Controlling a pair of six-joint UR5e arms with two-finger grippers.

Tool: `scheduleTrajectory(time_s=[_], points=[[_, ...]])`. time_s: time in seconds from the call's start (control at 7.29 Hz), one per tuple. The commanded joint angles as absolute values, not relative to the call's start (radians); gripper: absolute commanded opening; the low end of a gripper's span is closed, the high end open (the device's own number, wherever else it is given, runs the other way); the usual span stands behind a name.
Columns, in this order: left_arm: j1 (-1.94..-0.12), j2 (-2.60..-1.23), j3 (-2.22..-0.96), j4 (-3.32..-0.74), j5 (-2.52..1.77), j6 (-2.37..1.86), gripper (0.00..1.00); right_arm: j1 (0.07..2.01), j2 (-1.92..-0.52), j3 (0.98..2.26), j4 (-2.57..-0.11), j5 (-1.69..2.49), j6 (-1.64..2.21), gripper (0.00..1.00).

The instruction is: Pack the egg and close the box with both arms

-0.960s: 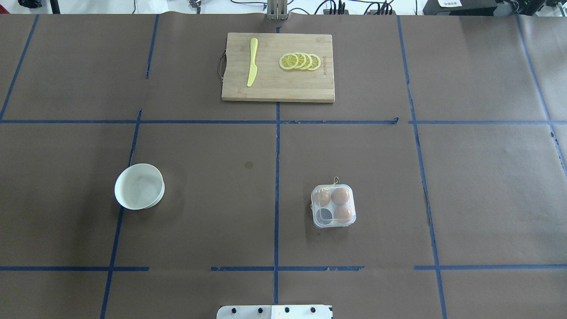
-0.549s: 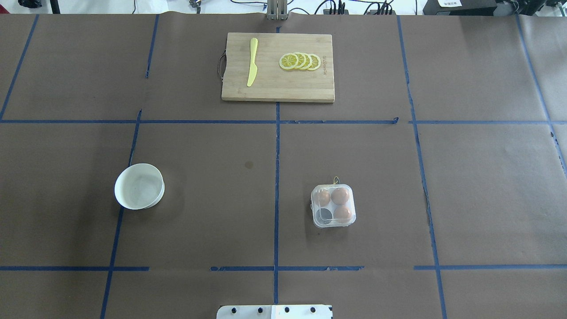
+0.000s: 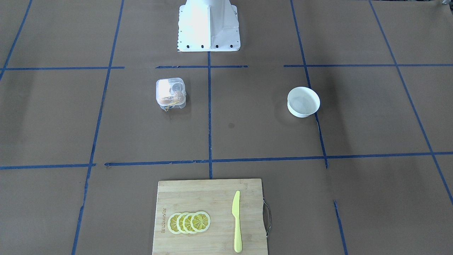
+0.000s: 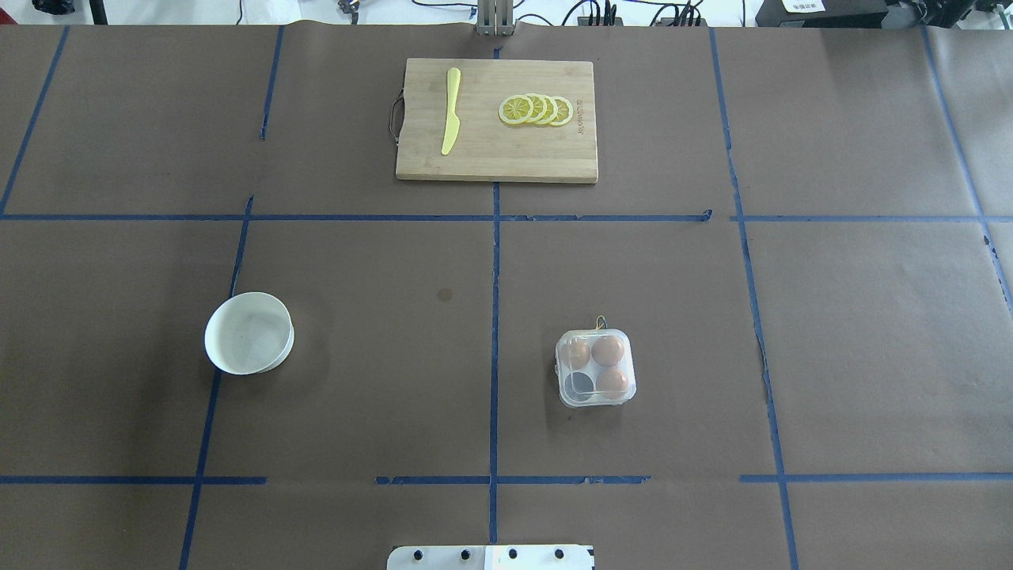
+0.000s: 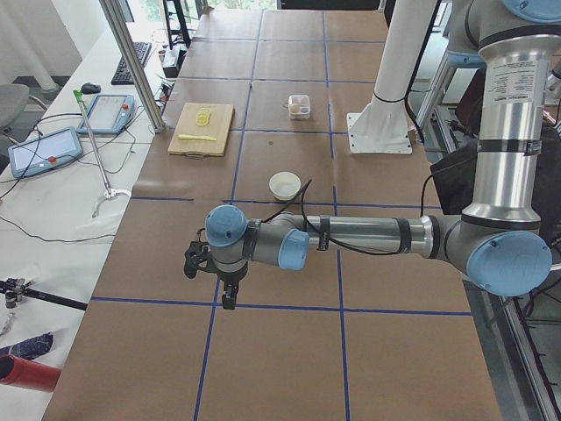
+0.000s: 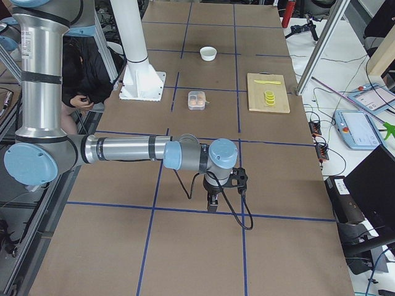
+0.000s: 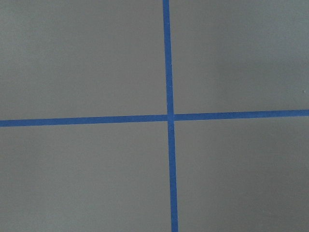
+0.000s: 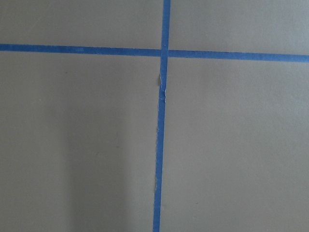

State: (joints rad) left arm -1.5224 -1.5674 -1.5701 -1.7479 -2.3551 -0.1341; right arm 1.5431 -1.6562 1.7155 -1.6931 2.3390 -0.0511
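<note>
One box (image 4: 596, 368), lid down, three eggs (image 4: 608, 350) inside; bowl (image 4: 248, 343) well apart from box; left claw (image 5: 226, 296) and right claw (image 6: 212, 202) far from box, both spread.

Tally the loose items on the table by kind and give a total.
Eggs: 3
Clear egg carton: 1
White bowl: 1
Wooden cutting board: 1
Yellow knife: 1
Lemon slices: 4
Total: 11
</note>
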Motion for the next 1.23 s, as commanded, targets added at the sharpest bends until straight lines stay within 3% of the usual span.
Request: scheduleTrajectory(time_s=[0.0, 0.27, 1.1], points=[[-1.523, -1.566, -1.571, -1.747, -2.355, -0.138, 1.00, 1.551, -1.661, 1.709, -1.693, 2.336, -0.064, 1.00], [-1.523, -1.566, -1.572, -1.749, -2.355, -0.138, 1.00, 1.598, -1.663, 1.648, -1.692, 2.338, -0.142, 1.00], [-1.522, -1.568, -1.571, -1.755, -2.355, -0.135, 1.00, 1.638, -1.638, 1.649, -1.692, 2.344, -0.143, 1.00]])
